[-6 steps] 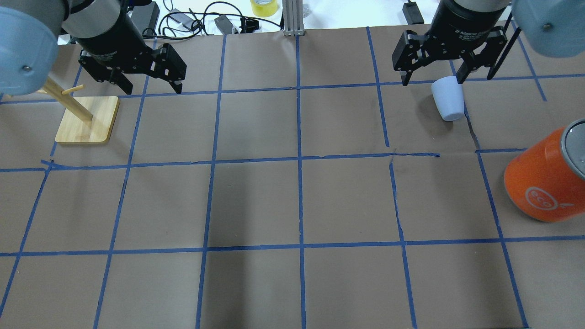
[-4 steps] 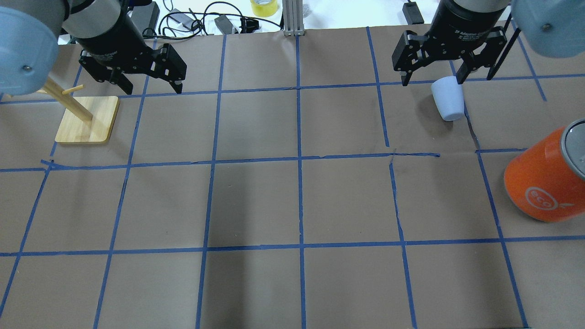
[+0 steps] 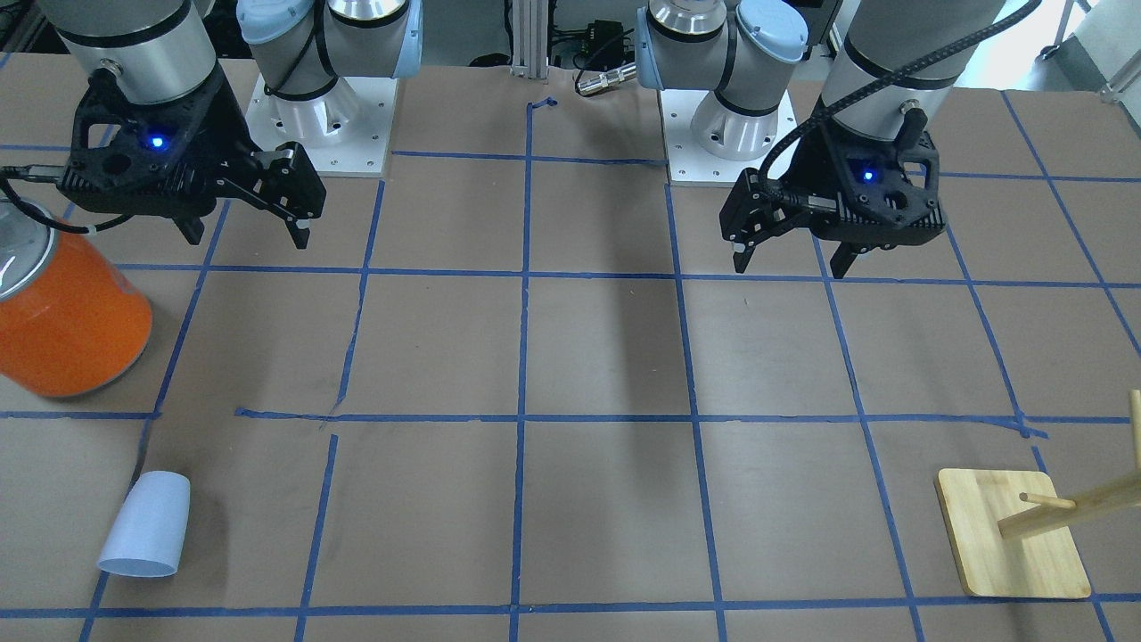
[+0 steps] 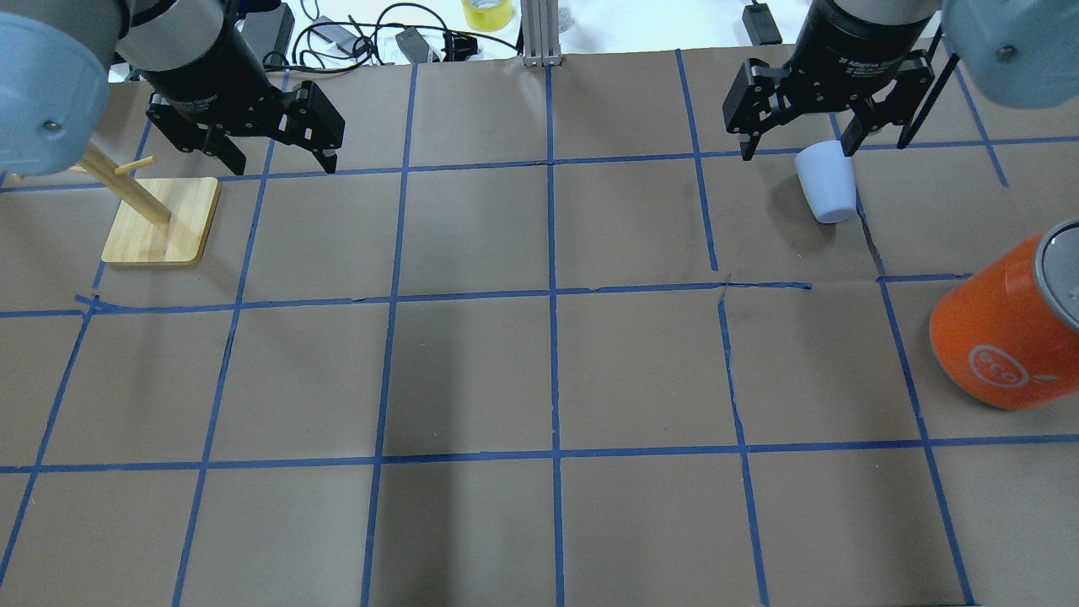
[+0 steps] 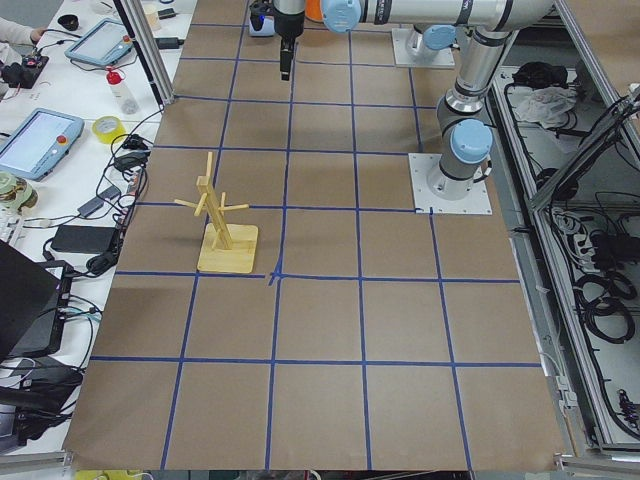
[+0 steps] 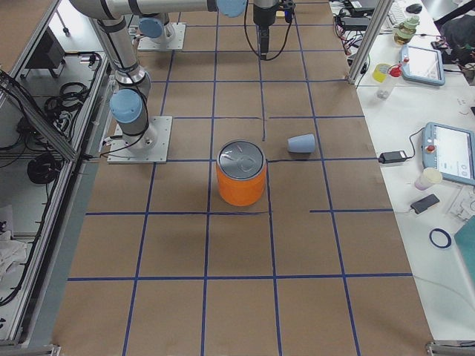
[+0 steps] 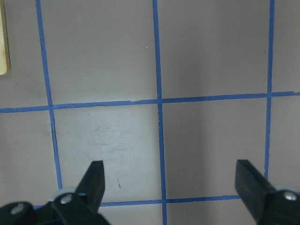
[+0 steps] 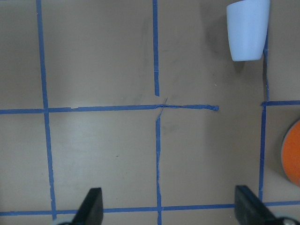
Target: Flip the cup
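Observation:
The pale blue-white cup (image 4: pixel 826 181) lies on its side on the brown paper, its wide mouth pointing away from the robot. It also shows in the front view (image 3: pixel 147 524), the right side view (image 6: pixel 301 143) and the right wrist view (image 8: pixel 247 29). My right gripper (image 4: pixel 797 150) is open and empty, held high above the table on the robot's side of the cup; it shows in the front view (image 3: pixel 248 236) and the right wrist view (image 8: pixel 171 208). My left gripper (image 4: pixel 282 164) is open and empty, far from the cup (image 3: pixel 789 266) (image 7: pixel 171 183).
A large orange can (image 4: pixel 1003 337) (image 3: pixel 67 321) with a silver top (image 6: pixel 241 178) stands upright at the right, near the cup. A wooden peg rack (image 4: pixel 160 223) on a square base stands at the far left (image 3: pixel 1012 535) (image 5: pixel 225 235). Blue tape lines grid the table.

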`<action>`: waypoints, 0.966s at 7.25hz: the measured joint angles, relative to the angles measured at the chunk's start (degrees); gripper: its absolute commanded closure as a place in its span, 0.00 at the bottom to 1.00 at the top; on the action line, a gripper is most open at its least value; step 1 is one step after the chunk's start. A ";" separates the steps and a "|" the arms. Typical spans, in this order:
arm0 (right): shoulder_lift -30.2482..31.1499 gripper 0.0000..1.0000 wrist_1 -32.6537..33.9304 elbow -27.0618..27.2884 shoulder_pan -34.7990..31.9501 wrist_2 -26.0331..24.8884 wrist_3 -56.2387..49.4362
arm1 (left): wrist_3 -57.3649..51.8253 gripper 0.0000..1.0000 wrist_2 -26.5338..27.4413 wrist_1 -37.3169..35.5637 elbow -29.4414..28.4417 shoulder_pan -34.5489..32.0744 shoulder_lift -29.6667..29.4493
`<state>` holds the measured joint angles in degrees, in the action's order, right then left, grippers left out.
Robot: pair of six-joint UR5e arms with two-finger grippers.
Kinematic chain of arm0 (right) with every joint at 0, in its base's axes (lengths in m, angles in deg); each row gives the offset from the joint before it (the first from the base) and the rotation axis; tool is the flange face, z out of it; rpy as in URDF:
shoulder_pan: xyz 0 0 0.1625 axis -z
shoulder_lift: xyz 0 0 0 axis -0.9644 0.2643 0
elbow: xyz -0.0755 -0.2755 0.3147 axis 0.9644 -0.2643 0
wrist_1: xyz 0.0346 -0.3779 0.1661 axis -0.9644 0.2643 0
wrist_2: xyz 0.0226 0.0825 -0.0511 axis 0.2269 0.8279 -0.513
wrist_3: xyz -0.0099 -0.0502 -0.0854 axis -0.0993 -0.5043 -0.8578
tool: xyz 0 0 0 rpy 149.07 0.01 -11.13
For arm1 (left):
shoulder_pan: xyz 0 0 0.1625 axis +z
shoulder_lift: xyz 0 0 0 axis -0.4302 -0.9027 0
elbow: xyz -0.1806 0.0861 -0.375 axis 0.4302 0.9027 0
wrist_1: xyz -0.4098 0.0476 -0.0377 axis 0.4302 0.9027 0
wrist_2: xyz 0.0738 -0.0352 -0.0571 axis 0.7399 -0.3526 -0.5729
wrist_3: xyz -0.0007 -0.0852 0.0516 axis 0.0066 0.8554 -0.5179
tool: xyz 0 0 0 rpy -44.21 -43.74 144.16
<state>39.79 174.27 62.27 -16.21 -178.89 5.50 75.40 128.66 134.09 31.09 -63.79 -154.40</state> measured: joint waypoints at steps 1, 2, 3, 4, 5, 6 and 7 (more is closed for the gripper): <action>-0.05 0.00 -0.06 0.00 0.02 0.00 -0.06 | 0.00 0.00 0.02 -0.01 -0.01 0.00 -0.04; -0.12 0.00 -0.10 -0.12 0.06 -0.01 -0.08 | 0.00 0.00 0.06 -0.01 -0.03 0.00 -0.05; -0.18 0.00 -0.06 -0.33 0.10 -0.03 -0.09 | 0.00 0.00 0.08 -0.01 -0.03 0.01 -0.09; -0.29 0.00 0.50 -0.37 0.53 -0.52 -0.10 | 0.02 0.00 0.09 -0.01 -0.02 0.00 -0.12; -0.84 0.00 2.35 -0.20 1.90 -1.43 -0.25 | 0.06 0.00 0.07 -0.19 -0.01 0.01 -0.22; -2.93 0.00 5.26 0.18 4.54 -1.94 -1.33 | 0.06 0.00 0.03 -0.54 0.02 0.03 -0.30; -6.81 0.00 8.98 0.41 8.20 -1.89 -4.04 | 0.03 0.00 0.01 -0.71 0.03 0.06 -0.35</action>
<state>32.98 183.25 62.67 -8.01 -180.78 1.46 75.43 128.67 133.38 31.13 -63.74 -154.76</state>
